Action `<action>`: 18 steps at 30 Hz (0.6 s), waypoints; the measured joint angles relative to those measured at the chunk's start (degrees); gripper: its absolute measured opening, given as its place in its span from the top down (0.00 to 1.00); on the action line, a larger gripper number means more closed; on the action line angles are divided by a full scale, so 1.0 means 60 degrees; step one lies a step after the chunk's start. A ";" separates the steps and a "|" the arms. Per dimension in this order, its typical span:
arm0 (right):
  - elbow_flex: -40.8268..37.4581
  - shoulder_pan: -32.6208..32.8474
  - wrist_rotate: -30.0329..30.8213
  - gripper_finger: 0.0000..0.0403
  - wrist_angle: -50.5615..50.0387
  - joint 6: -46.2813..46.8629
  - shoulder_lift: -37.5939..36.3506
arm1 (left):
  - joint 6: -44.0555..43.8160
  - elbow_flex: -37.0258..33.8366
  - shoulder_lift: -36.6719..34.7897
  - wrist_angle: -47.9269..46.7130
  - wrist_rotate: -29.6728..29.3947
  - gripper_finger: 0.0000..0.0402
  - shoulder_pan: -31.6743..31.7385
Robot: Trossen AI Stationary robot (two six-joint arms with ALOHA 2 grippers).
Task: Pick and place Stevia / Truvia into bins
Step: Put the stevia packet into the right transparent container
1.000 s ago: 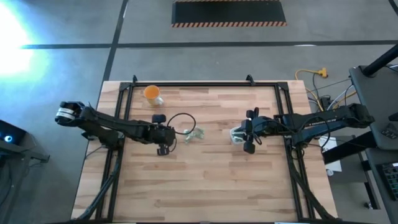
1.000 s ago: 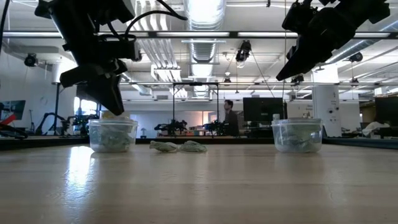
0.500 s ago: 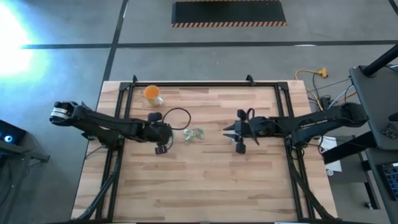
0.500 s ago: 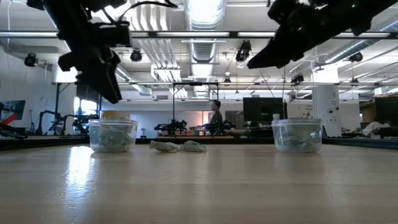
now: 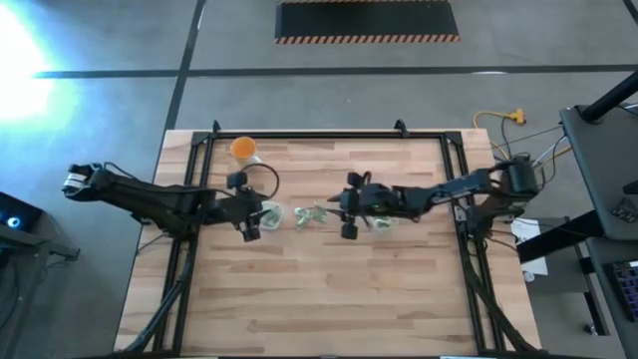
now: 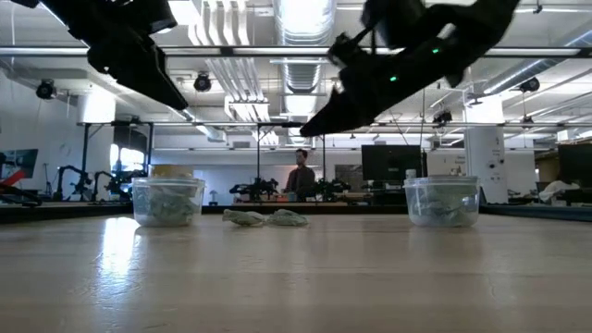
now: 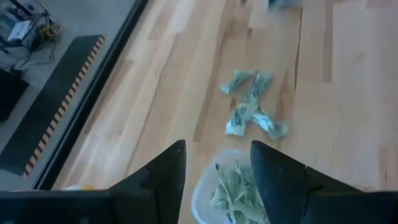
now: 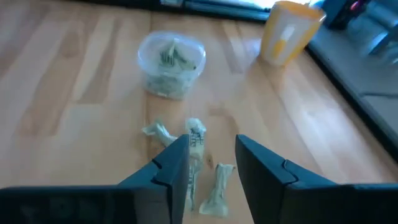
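Observation:
Several pale green sachets (image 5: pixel 313 214) lie loose on the wood between two clear bins. The left bin (image 5: pixel 269 214) and the right bin (image 6: pixel 442 201) each hold sachets and stand on their bases. My left gripper (image 7: pixel 217 152) hangs open above the left bin (image 7: pixel 231 186), on its left-edge side. My right gripper (image 8: pixel 211 149) is open in the air just right of the loose sachets (image 8: pixel 194 146), pointing toward them, with nothing between its fingers. In the high view the right arm partly covers the right bin (image 5: pixel 385 223).
An orange cup (image 5: pixel 243 150) stands near the table's far left corner. A black frame (image 5: pixel 319 135) runs along the far and side edges. Bare wood fills the near half. A person stands in the room behind the table (image 6: pixel 300 176).
My left gripper has risen from just above the left bin, uncovering the bin. My right gripper has left the right bin and travelled toward the table's left, up to the loose sachets. The sachets and bins have stayed put.

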 joint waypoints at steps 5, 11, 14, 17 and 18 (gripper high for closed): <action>0.1589 -0.0555 -0.0611 0.69 -0.1260 0.0075 0.1258 | -0.0123 -0.0154 -0.0566 0.0188 0.0023 0.59 -0.0067; 0.3090 -0.0879 -0.0608 0.71 -0.3201 0.0202 0.2458 | -0.0142 -0.0675 -0.0858 0.0223 0.0043 0.59 -0.0127; 0.3546 -0.0897 -0.0630 0.72 -0.3736 0.0181 0.2951 | -0.0142 -0.0694 -0.0861 0.0211 0.0053 0.59 -0.0127; 0.3777 -0.0914 -0.0636 0.73 -0.4131 0.0178 0.3260 | -0.0109 -0.0681 -0.0833 0.0355 0.0031 0.59 -0.0130; 0.3848 -0.0917 -0.0636 0.74 -0.4058 0.0178 0.3342 | -0.0079 -0.0689 -0.0848 0.0249 0.0038 0.59 -0.0130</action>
